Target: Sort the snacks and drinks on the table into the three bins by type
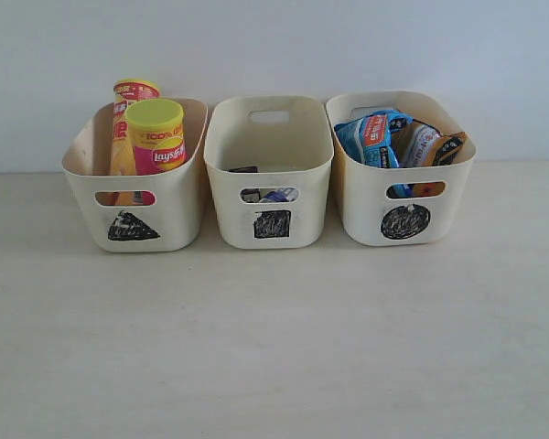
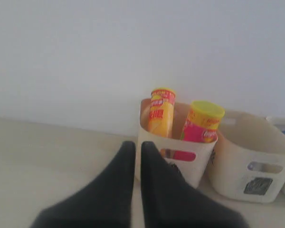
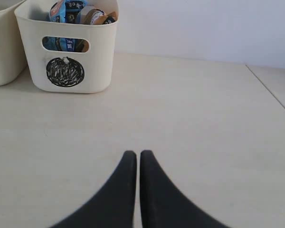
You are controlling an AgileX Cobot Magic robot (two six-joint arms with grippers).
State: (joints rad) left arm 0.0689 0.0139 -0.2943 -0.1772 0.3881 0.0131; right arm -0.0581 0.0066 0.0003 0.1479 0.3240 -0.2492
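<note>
Six sorted, seemingly: hold left gripper [image 2: 137, 148] and right gripper [image 3: 137, 155] closed tight, empty, well back from the square-marked bin [image 1: 225, 208].

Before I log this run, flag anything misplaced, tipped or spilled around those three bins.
Nothing stands out. The yellow-orange tube and pink tube stand in the triangle bin, cartons sit low in the square bin, bags fill the circle bin.
</note>
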